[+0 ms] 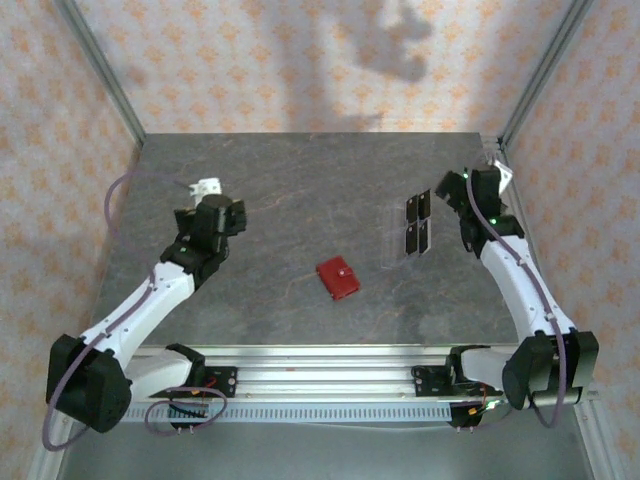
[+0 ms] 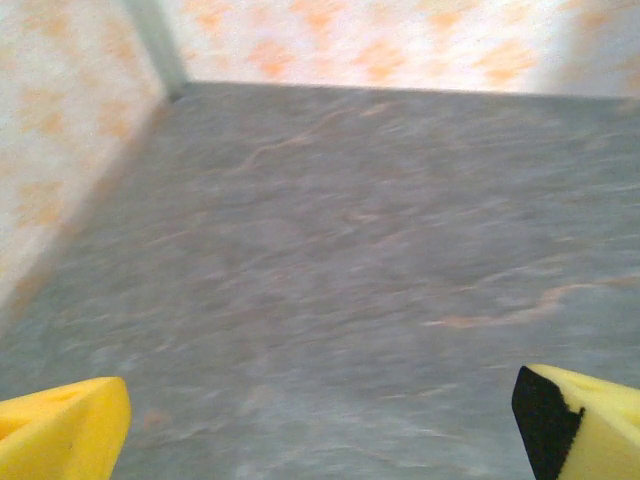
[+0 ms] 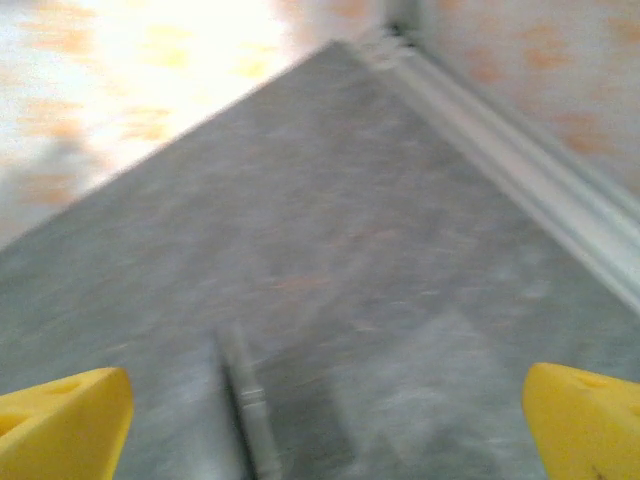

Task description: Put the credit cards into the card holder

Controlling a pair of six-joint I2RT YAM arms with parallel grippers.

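Red card holder (image 1: 338, 277) lies apart from dark credit cards (image 1: 418, 208) seen overhead.

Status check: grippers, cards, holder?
Left gripper open, empty. Right gripper open, empty. Card holder shut, mid-table; credit cards outside it, right side. Faint clear item beside cards, unidentified.

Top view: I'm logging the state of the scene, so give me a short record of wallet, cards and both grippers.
wallet: red, looks closed, lying mid-table, untouched
cards: four dark ones, right of the wallet, two behind the other two, outside it
left gripper: open, empty, over bare table on the left
right gripper: open, empty, beside the cards
cards in wallet: none seen
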